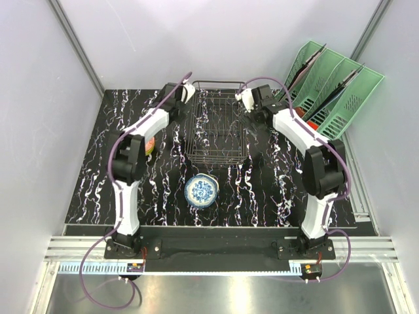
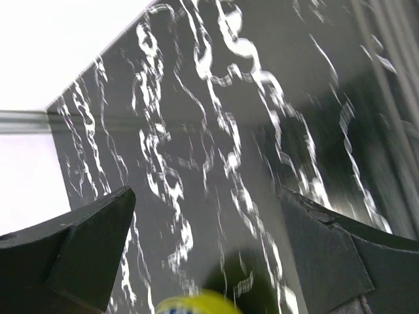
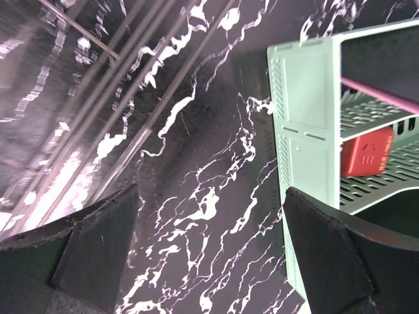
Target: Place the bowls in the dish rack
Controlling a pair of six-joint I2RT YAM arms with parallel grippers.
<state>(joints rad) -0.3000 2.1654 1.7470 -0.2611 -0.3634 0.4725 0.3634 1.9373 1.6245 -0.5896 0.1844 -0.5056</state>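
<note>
Both arms were stretched to the far end of the black marbled table [image 1: 98,176], one on each side of the wire dish rack [image 1: 215,124]. The left gripper [image 1: 187,90] hung by the rack's far left corner and the right gripper [image 1: 246,98] by its far right corner. Each had its jaws spread wide with nothing between them. The left wrist camera showed the left gripper [image 2: 206,252] over bare tabletop, with the blurred rack wires [image 2: 393,65] along the right edge. The right wrist camera showed the right gripper [image 3: 209,252] above the strip of table between the rack wires [image 3: 98,98] and the mint-green file organizer [image 3: 304,118], which held a red block [image 3: 366,152]. A white bowl with a blue floral pattern [image 1: 201,191] sat upright on the table just in front of the rack, outside it and well apart from either gripper. A yellow bowl [image 1: 150,145] stood to the rack's left, mostly hidden behind the left arm, with only its rim [image 2: 196,303] visible at the bottom of the left wrist view.
</note>
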